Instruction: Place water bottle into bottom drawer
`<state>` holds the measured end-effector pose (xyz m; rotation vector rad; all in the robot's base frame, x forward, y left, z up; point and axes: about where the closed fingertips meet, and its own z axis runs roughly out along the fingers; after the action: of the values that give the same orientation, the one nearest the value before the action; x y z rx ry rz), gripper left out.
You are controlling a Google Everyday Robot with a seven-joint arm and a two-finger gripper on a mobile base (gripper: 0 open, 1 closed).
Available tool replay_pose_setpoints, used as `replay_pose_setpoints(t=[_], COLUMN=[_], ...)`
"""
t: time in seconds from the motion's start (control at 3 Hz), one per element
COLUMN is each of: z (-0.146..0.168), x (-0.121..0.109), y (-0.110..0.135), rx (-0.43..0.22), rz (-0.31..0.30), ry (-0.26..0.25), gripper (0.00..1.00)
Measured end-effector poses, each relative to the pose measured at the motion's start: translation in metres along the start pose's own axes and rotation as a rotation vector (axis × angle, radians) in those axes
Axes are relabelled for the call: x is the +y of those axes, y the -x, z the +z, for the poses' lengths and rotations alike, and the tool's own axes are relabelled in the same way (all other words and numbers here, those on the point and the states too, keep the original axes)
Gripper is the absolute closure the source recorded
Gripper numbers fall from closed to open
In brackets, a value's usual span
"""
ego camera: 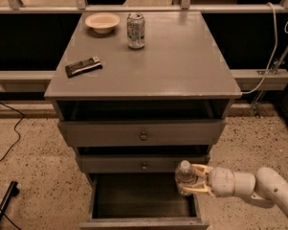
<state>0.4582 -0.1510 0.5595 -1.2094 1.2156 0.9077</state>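
Observation:
The water bottle (184, 175) is a small clear bottle with a white cap. It stands upright between the fingers of my gripper (192, 180), which is shut on it. The arm reaches in from the lower right. The bottle hangs over the right rear part of the bottom drawer (143, 223), which is pulled open and shows a deep dark interior. The bottle sits just in front of the middle drawer's front.
On the cabinet top (182, 66) stand a silver soda can (135, 30), a pale bowl (102, 22) and a dark flat bar (83, 66). The top drawer (143, 133) and middle drawer (143, 165) have round knobs and are slightly pulled out. Cables lie on the floor at left.

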Motion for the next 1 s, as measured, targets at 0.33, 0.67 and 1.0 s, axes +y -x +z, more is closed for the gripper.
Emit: replay_pose_setpoints(t=[0.33, 0.67, 1.0], z=[0.003, 0.0, -0.002], x=[0.016, 0.03, 0.037], y=[-0.032, -0.085, -0.119], rx=[-0.045, -0.061, -0.05], rz=[0.032, 0.091, 0.128], ry=[0.023, 0.013, -0.003], gripper=[1.0, 1.0, 1.0])
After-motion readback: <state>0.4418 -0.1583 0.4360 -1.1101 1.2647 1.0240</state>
